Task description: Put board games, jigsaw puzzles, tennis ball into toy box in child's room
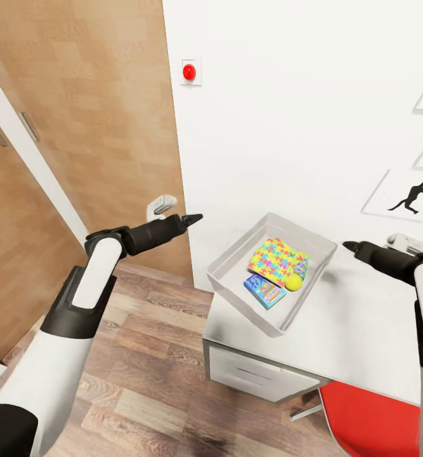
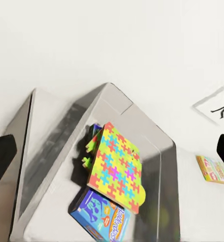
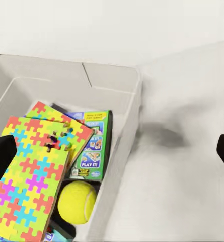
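Observation:
The light grey toy box (image 1: 243, 306) stands on the near left corner of the table (image 1: 363, 330). Inside lie two colourful jigsaw puzzles (image 1: 276, 259), a blue board game (image 1: 265, 291), a green board game (image 3: 91, 146) partly under the puzzles, and the tennis ball (image 1: 293, 282). My left gripper (image 1: 195, 219) hovers open in the air left of the box. Over the tabletop to the right of the box, my right gripper (image 1: 349, 245) is also open. The left wrist view shows a puzzle (image 2: 117, 169), the blue game (image 2: 99, 214) and another board game (image 2: 211, 169) lying on the table beyond the box.
A red chair (image 1: 370, 419) is tucked under the table at the front right. A wooden door (image 1: 91, 127) and its handle (image 1: 162, 205) are at the left. On the white wall are a red button (image 1: 189, 72) and a baseball-player silhouette picture (image 1: 414, 195).

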